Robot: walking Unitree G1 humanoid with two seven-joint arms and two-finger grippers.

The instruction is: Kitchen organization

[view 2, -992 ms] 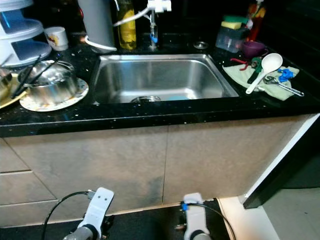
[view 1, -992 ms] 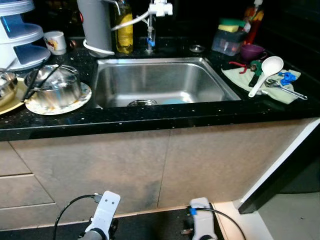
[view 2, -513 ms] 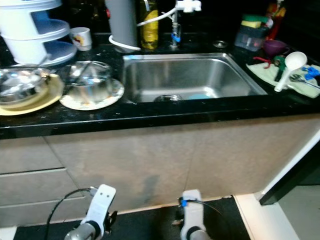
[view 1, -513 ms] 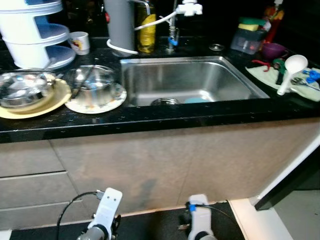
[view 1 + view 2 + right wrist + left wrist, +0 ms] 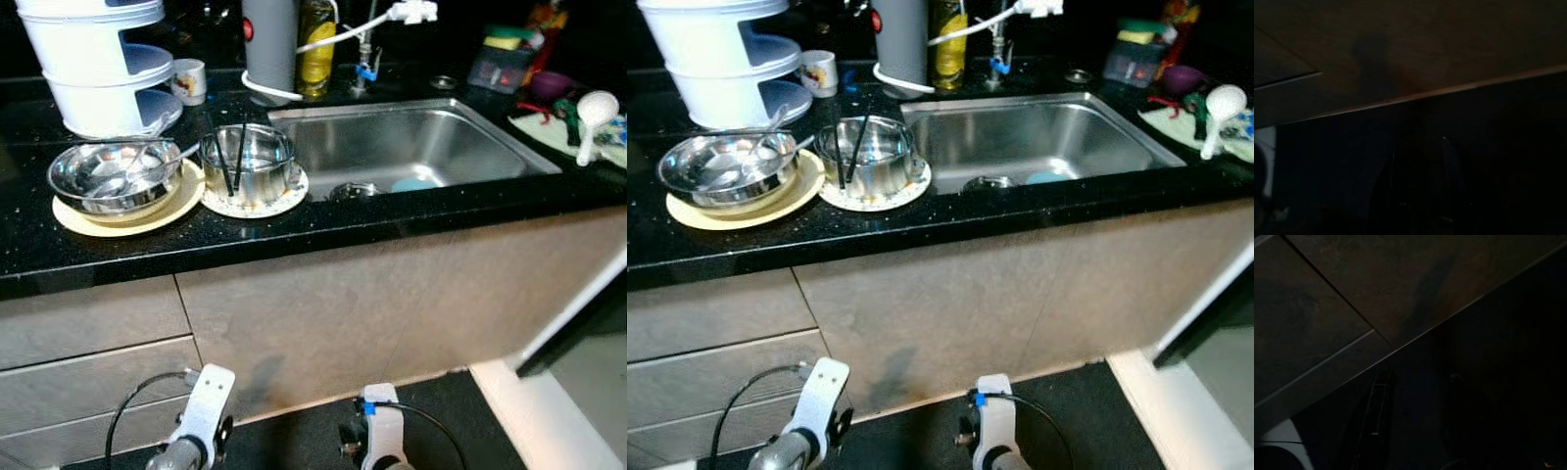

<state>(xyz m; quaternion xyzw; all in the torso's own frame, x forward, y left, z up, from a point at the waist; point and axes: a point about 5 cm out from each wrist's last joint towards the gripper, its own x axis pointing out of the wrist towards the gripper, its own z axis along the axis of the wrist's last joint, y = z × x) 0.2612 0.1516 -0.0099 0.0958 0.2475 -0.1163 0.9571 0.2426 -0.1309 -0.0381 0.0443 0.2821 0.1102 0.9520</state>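
On the black counter (image 5: 323, 220) a steel bowl (image 5: 113, 174) with a spoon sits on a yellow plate (image 5: 147, 215). Beside it a steel pot (image 5: 257, 168) holding black chopsticks stands on a patterned plate (image 5: 279, 204). The steel sink (image 5: 411, 147) lies to their right, with a blue item (image 5: 413, 183) near its drain. Both white arms hang low before the cabinet: the left arm (image 5: 201, 421) and the right arm (image 5: 377, 431). In the dark wrist views my left gripper (image 5: 1419, 377) and right gripper (image 5: 1422, 144) point at the cabinet front and the floor.
A white tiered container (image 5: 98, 59), a mug (image 5: 189, 80), a grey cylinder (image 5: 269, 44), a yellow bottle (image 5: 315, 49) and the faucet (image 5: 402, 14) line the back. A white ladle (image 5: 593, 110), a cloth and a sponge box (image 5: 505, 64) sit at the right. Drawers (image 5: 88, 372) are at lower left.
The whole picture has shifted: the camera has swung left, bringing the bowls and the white container towards the middle. The things on the counter and the hanging arms have not moved.
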